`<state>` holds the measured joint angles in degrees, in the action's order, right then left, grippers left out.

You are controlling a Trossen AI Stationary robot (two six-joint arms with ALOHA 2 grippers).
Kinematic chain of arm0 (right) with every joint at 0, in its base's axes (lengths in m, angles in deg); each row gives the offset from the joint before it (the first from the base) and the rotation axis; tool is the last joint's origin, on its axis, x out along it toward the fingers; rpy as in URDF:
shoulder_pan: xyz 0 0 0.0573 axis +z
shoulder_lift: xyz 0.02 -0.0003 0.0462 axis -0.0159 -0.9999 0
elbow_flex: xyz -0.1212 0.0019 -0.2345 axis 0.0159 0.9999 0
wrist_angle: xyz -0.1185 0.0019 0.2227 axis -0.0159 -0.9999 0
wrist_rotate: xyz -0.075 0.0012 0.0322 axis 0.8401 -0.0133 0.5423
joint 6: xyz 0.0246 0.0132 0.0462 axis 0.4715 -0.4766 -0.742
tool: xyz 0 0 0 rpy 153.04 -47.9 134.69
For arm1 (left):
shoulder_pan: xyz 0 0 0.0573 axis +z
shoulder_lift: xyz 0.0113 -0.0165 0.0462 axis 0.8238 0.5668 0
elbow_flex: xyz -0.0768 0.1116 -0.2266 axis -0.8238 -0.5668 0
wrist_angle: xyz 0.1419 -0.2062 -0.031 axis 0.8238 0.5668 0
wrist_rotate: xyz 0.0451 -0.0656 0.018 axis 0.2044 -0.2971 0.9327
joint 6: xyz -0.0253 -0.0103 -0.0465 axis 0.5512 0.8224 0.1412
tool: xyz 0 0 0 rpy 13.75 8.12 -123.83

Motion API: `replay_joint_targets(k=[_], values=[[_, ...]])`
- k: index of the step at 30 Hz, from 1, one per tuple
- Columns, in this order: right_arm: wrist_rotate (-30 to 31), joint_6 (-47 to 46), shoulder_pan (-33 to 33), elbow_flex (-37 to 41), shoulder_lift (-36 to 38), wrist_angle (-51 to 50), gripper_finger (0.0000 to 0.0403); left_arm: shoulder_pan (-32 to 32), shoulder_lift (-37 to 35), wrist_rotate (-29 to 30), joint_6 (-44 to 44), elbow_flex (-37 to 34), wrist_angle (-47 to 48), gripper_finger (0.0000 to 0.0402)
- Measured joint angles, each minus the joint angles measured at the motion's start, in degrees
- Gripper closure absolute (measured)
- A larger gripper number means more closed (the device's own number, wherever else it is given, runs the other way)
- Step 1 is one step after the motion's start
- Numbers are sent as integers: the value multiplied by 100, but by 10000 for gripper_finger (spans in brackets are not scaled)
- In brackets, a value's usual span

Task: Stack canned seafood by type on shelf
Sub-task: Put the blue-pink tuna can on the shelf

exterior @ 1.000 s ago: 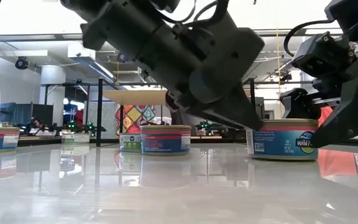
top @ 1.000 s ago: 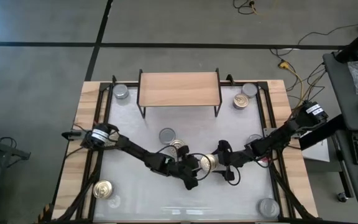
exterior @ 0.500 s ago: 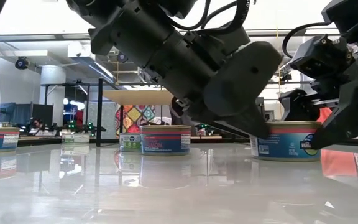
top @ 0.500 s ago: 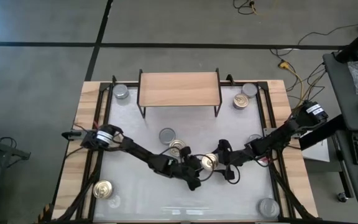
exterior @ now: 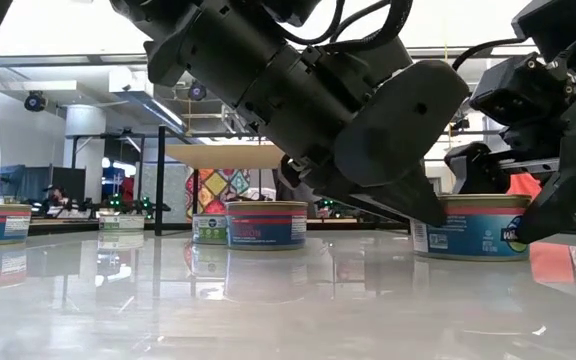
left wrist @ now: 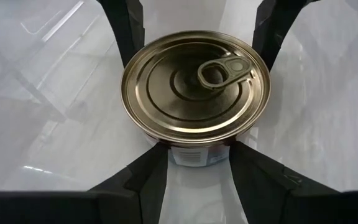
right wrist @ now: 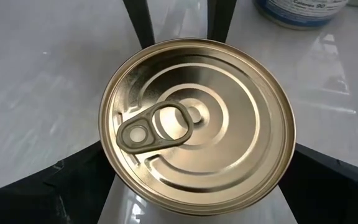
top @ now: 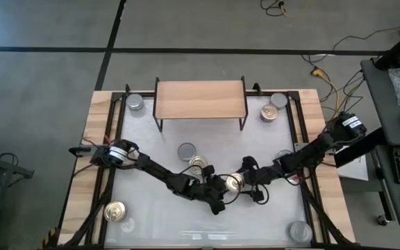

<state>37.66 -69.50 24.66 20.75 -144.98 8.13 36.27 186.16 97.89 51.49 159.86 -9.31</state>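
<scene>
The left claw (top: 222,187) sits low on the counter (top: 151,229), jaws part-way closed with a gap narrower than the tin. Its tips rest against the side wall of a gold-lidded tin (top: 233,182) rather than around it. It reads as a steadying or nudging hold, not a grasp. From the opposite side the right claw (top: 240,182) has its jaws spread wide, one finger on each flank of that same tin. It looks released, set to close. Whether its pads already press the wall cannot be told.

The tin stands upright on the counter, about midway between the left and right edges and nearer the near edge, pull tab up. It seems to be pinned there so the right claw can take it squarely.

Just beside it, on the left arm's side, stands another gold tin (top: 198,164), with a grey-lidded tin (top: 186,151) beyond it toward the shelf (top: 201,99). Those two stand off to the left, clear of the straight path to the far edge.

The shelf's board carries no tins. More wait in the corners:
- a grey one (top: 136,102) at far left
- a gold tin (top: 269,112) at far right
- a gold one (top: 114,211) at near left
- a grey one (top: 299,230) at near right
</scene>
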Motion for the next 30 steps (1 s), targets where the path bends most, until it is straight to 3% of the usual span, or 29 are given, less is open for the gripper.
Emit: replay_joint_targets(k=[11, 17, 30], values=[[151, -245, -37, -1, 0, -10, 18, 9, -31, -41, -126, -14, 105, 243], [152, -303, -45, -67, 0, -95, 18, 12, -35, -35, -124, -18, 105, 217], [-81, -720, -87, -301, 0, -542, 4, 35, -42, 65, -130, -13, -20, 210]])
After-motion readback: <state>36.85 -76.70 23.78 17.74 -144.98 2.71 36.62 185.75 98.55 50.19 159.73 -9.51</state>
